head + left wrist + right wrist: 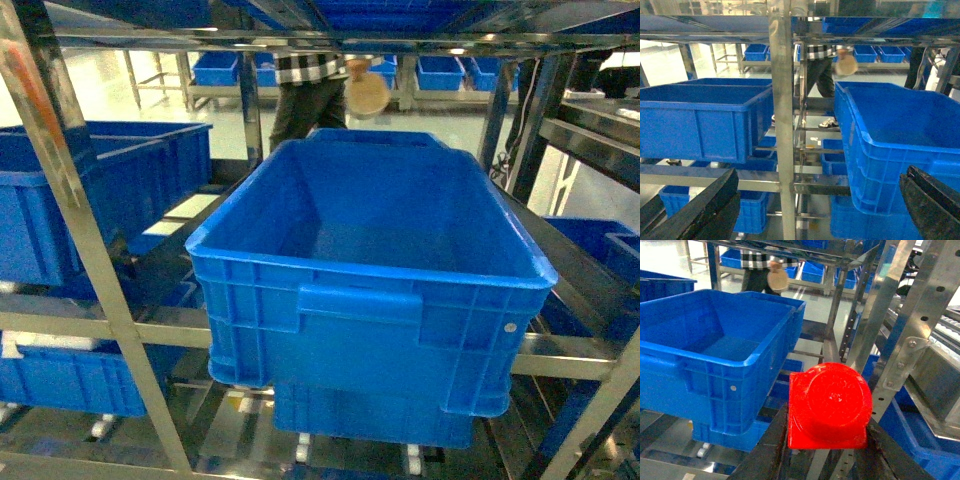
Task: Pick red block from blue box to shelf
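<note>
We see the red block (830, 407) very close in the right wrist view. It sits between the two dark fingers (767, 450) of the right gripper (827, 452), and the fingers press on its left and right sides. One big round stud on the block faces us. The block is up in the air, in front of the shelf (912, 315), just to the right of a big dark blue crate (715, 365).

In the left wrist view, the left gripper (815, 210) has its two dark fingers (705, 210) far apart at the bottom corners. Nothing is between them. Past them stands a shiny steel post of the shelf, with a blue crate on each side of it.

In the head view we do not see the grippers or the red block. The big blue crate (370, 290) fills the middle of this view and rests on the shelf's rails. We see nothing inside it. More blue crates (100, 200) sit on the left and lower down.

Far behind the shelf, a person (315, 90) in a checked top and dark trousers stands on the pale floor. More blue crates (440, 72) line up behind them. We cannot see the pale blue box in any view.
</note>
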